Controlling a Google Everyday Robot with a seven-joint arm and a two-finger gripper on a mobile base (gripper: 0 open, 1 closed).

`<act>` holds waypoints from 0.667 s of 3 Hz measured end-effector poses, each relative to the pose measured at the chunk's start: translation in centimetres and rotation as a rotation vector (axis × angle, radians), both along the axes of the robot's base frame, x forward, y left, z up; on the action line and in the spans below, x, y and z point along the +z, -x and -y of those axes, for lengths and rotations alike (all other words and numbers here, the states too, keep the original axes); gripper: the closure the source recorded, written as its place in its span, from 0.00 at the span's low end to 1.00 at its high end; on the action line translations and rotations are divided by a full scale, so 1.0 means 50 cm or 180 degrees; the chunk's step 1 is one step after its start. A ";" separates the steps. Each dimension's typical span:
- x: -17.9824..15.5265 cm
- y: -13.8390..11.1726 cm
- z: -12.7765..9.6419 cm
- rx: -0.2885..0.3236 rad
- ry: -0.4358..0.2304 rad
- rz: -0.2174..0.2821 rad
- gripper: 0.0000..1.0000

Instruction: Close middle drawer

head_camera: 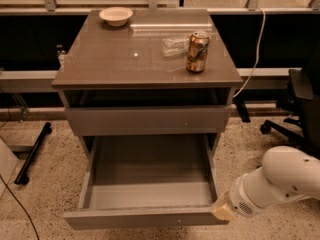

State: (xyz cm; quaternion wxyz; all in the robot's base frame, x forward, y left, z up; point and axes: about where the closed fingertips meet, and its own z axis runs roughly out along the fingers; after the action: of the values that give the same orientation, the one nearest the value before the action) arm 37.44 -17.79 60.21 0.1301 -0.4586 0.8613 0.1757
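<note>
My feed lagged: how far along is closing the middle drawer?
Done: nothing yet; the middle drawer stands pulled far out, its grey box exposed. In hand: the gripper sits at the front panel's right end; contact unclear. Left: the whole push in.

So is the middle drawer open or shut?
Open. The middle drawer sticks far out of the cabinet, showing its bare grey inside. The gripper sits by its front right corner.

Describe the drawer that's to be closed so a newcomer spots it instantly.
Find the grey cabinet with a can on top. The middle drawer sits below the taller drawer front, gripper beside its right front corner. Unlike that one, it is pulled far out, an empty grey box.
</note>
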 end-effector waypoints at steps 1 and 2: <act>-0.131 0.031 0.006 -0.0175 0.0008 -0.0182 1.00; -0.207 0.031 0.004 -0.0289 0.0026 -0.0233 1.00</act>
State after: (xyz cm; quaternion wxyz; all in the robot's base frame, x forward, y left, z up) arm 35.91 -17.98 49.84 0.1045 -0.4128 0.8862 0.1827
